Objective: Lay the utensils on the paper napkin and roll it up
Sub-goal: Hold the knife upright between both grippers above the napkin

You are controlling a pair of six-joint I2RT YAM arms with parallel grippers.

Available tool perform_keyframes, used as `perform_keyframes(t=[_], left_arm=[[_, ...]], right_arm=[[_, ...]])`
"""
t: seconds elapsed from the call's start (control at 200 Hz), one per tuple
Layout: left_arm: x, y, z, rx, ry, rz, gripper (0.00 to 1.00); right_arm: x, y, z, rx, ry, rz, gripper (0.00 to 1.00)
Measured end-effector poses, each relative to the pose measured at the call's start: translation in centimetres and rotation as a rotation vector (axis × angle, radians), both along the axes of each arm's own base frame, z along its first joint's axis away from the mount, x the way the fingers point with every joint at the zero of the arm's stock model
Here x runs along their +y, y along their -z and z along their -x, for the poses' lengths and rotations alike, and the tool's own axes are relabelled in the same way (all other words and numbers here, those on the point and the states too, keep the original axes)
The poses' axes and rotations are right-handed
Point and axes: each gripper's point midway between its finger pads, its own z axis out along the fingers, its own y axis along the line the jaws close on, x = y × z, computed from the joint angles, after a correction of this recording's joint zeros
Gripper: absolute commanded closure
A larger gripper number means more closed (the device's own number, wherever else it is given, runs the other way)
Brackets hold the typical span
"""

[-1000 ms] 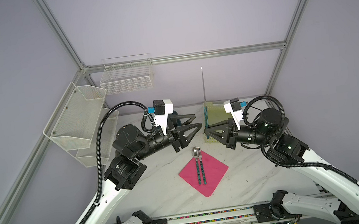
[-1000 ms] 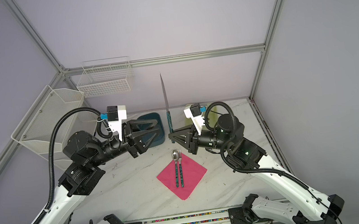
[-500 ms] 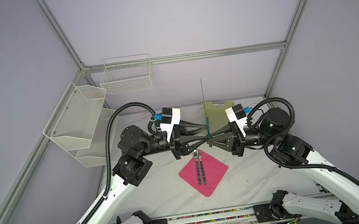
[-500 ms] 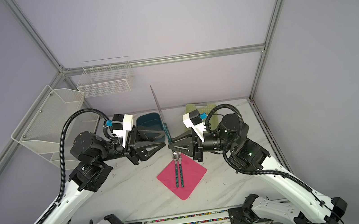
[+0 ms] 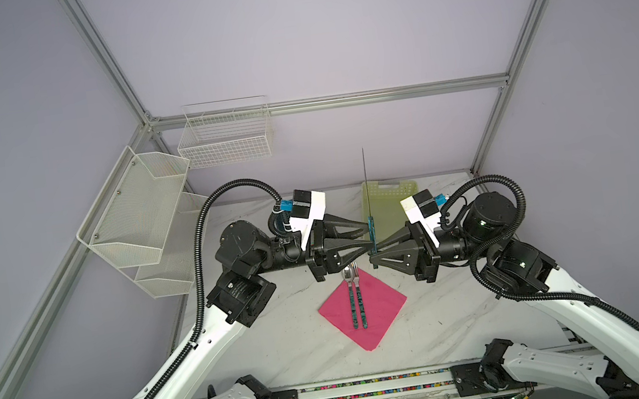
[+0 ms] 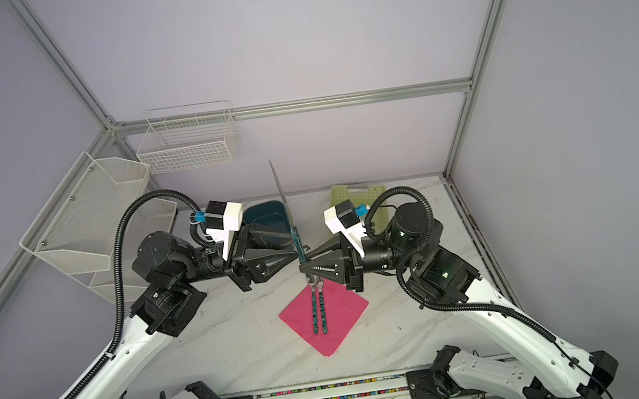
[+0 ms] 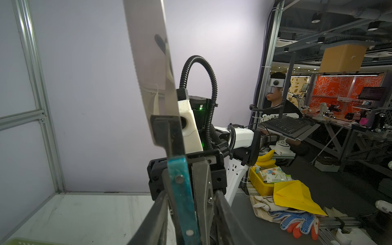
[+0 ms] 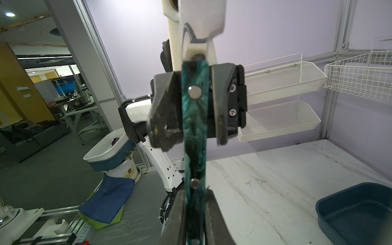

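The knife [image 5: 367,186] stands upright above the table, blade up, its teal handle [image 8: 194,127] between both grippers. My right gripper [image 5: 373,256] is shut on the lower handle. My left gripper [image 5: 369,237] is part open around the handle higher up, still closing. The pink paper napkin [image 5: 383,318] lies as a diamond on the marble, below the grippers. On it, side by side with heads toward the back, lie the spoon [image 5: 351,301] and fork [image 5: 360,300]. The same knife [image 6: 282,197] and napkin [image 6: 341,311] show in both top views.
A pale green basket [image 5: 390,191] stands at the back behind the knife. A teal tub [image 6: 265,216] sits behind my left gripper. White wire racks [image 5: 135,216] hang on the left wall, and a wire basket [image 5: 223,137] on the back wall.
My left gripper swung in from the left and is closing on the knife's handle. The right arm carried the upright knife toward the front, over the napkin's far corner.
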Motion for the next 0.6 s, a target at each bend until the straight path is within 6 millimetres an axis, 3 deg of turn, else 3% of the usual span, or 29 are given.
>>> perform_keyframes(t=[0.18,0.6], left_arm=[[-0.6,1.1,-0.7,0.046,0.003,-0.033,0.68],[-0.6,1.1,-0.6,0.055,0.01,-0.036,0.79]], right_arm=[[0.0,0.0,0.1,-0.003,-0.004,0.001,1.0],[0.0,0.7,-0.4,-0.001,0.022,0.028,1.0]])
